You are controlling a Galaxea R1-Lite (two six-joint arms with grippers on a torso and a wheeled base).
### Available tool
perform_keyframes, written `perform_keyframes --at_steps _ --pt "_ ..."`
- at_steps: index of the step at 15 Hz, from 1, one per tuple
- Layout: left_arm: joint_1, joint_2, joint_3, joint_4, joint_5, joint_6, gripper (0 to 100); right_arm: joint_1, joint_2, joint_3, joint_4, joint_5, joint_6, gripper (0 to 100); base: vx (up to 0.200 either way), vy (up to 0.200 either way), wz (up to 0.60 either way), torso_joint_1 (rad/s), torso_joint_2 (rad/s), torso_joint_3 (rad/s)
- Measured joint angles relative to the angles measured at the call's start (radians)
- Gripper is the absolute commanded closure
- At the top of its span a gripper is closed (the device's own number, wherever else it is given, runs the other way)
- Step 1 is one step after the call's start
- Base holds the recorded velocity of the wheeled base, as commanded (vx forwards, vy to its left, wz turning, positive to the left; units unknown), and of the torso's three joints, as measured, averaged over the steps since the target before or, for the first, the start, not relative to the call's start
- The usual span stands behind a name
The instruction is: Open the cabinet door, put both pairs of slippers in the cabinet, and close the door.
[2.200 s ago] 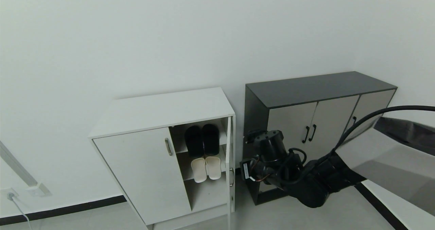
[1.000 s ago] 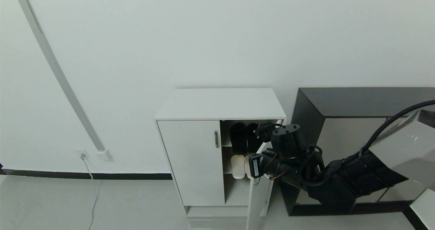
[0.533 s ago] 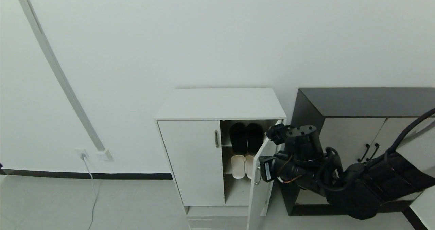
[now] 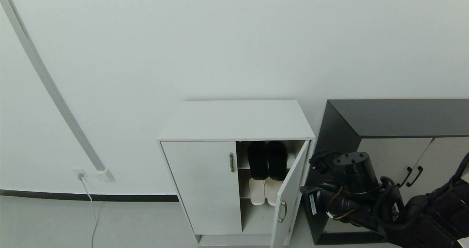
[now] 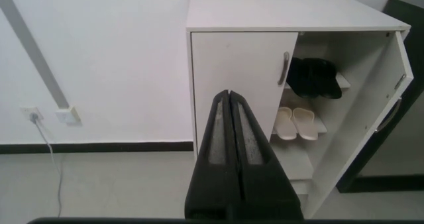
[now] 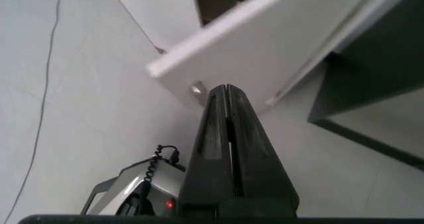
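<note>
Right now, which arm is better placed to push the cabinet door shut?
The right. The right gripper, shut, is close to the open door near its handle, while the left gripper hangs back facing the cabinet front. The black slippers and white slippers already sit inside.

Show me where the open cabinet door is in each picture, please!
Head view: the open door juts from the white cabinet's right side.
Left wrist view: the open door stands ajar beside the shelved slippers.
Right wrist view: the open door slants just beyond the right gripper.
Shared landmark: the dark cabinet next to it.
</note>
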Motion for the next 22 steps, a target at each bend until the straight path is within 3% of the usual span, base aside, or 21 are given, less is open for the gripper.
perform_keyframes --at_steps 6,22 --pt "0.000 0.000 0.000 -0.001 0.001 -0.002 100 -0.032 0.051 -0.027 -0.005 0.031 0.000 100 0.000 0.000 0.00 0.000 0.00 0.000" --pt "0.000 0.000 0.000 -0.001 0.002 -0.003 100 -0.027 0.343 -0.365 0.003 0.027 -0.005 100 0.000 0.000 0.00 0.000 0.00 0.000"
